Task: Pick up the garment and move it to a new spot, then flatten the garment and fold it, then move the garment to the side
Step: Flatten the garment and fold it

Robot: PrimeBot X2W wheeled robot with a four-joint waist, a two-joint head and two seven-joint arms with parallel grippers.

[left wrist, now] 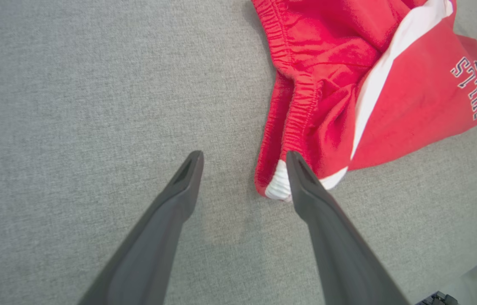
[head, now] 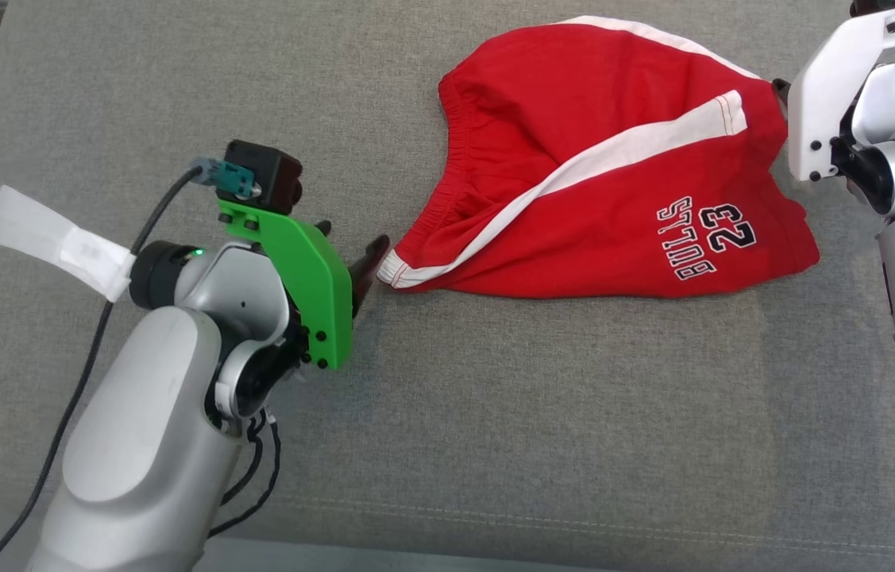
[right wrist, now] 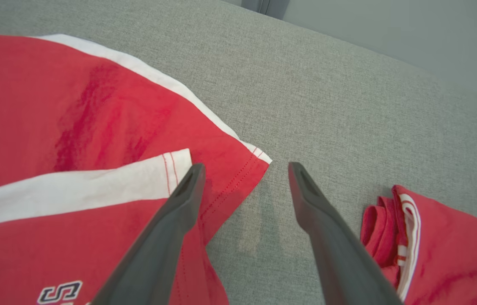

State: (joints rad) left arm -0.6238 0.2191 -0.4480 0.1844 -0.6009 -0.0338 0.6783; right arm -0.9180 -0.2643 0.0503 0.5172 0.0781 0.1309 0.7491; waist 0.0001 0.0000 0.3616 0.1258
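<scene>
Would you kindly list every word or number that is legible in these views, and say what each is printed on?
"BULLS": on the red shorts, dark letters outlined in white, sideways in the head view.
"23": on the same shorts, right beside that word.
White tape tag: no writing can be made out.
Right wrist view: a cut-off fragment of the print, unreadable.

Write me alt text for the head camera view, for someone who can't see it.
Red shorts with white stripes and sideways BULLS 23 lettering lie rumpled on a grey surface. The open left hand, with a green bracket, sits by their left corner; the right arm stands at their right edge.
</scene>
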